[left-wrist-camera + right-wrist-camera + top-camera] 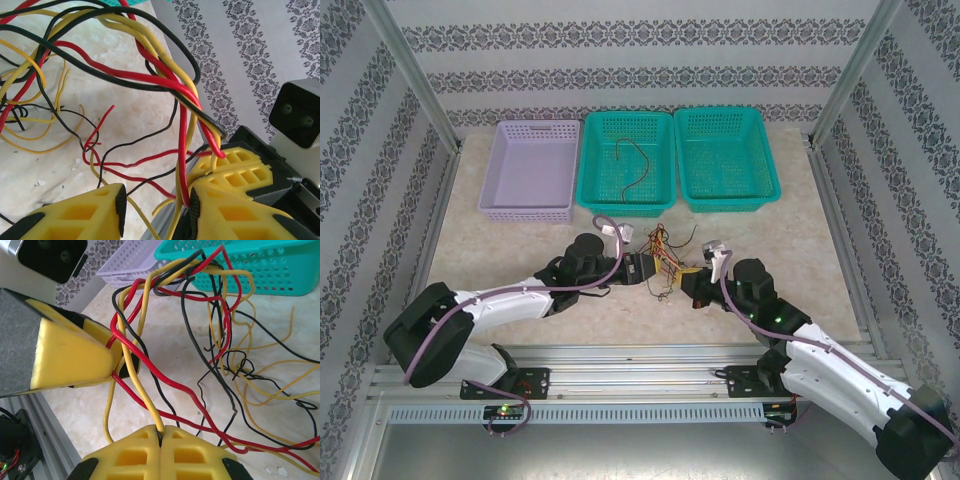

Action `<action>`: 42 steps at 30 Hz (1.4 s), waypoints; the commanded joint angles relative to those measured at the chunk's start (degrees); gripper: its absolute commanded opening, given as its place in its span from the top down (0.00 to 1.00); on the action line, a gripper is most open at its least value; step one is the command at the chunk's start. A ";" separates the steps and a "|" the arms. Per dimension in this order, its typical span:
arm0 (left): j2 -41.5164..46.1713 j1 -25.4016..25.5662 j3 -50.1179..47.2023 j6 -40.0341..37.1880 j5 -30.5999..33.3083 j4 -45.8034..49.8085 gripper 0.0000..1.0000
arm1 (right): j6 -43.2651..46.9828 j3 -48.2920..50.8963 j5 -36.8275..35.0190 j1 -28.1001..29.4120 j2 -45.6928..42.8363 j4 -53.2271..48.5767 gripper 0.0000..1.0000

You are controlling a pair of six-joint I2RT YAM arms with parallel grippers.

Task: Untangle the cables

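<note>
Pinching the cables (197,112) shut in my right gripper (161,432) as an anchor, I hold my left gripper (155,200) parted astride strands strung between us, ready to draw one free.

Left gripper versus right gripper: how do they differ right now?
The left gripper has its jaws apart, cables running through the gap; the right gripper is shut, pinching a yellow one. The left gripper reaches into the tangle from the left, the right gripper from the right. Both have yellow fingers.
</note>
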State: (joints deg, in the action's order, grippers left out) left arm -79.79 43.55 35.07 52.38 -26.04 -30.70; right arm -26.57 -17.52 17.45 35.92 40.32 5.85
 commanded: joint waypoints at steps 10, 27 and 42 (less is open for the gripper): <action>-1.52 0.75 0.96 1.85 2.07 -6.34 0.63 | 1.71 -3.49 0.43 1.95 1.37 1.82 1.00; 4.83 0.75 -2.54 0.83 6.06 -6.50 0.55 | 2.62 -3.40 -0.60 1.98 1.91 0.21 1.00; 4.29 0.75 -3.25 0.59 4.02 -7.39 0.67 | 2.13 -3.31 -1.36 2.28 1.17 0.40 1.00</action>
State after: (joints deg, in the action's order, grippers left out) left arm -75.81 43.55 32.73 53.98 -20.91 -35.24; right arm -25.10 -19.40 17.15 37.39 42.39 5.37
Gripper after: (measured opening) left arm 0.344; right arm 0.040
